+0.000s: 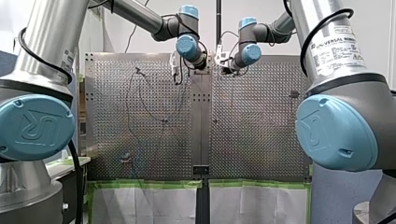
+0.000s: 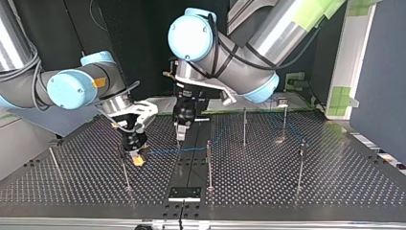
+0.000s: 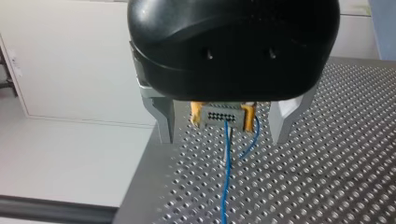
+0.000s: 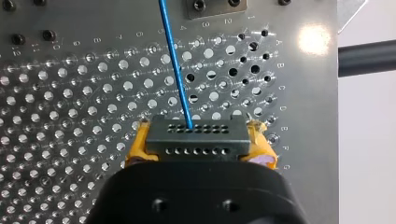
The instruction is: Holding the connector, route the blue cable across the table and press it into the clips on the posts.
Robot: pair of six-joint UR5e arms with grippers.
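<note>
Now, right gripper (image 4: 201, 151): the yellow pads (image 4: 264, 151) are clamped on the connector (image 4: 196, 130), one at each end, and the grasp looks square.
connector: a dark block with two rows of small holes is held between those pads, close over the tabletop (image 2: 287, 191).
blue cable (image 4: 176, 65): it leaves the connector's face and is led straight ahead of the right gripper over the perforated plate, towards the left gripper.
left gripper (image 3: 224, 127): the metal fingers (image 3: 163, 126) are held apart and nothing is gripped. The cable is seen passing between and below them, and a small loose loop is seen beside the connector beyond.
posts (image 2: 208, 165): thin uprights are set past both grippers, one just beyond the left gripper and others well apart further on. The cable is seen running near them.
clips: they are too small to be made out, so whether the cable is seated in any cannot be told.
progress: the holding part is judged done, since the connector is secured and the cable lies in a fairly straight line between the grippers. The routing looks only partly done. Pressing the cable into the clips is judged to be mostly left, starting with the post nearest the left gripper.
</note>
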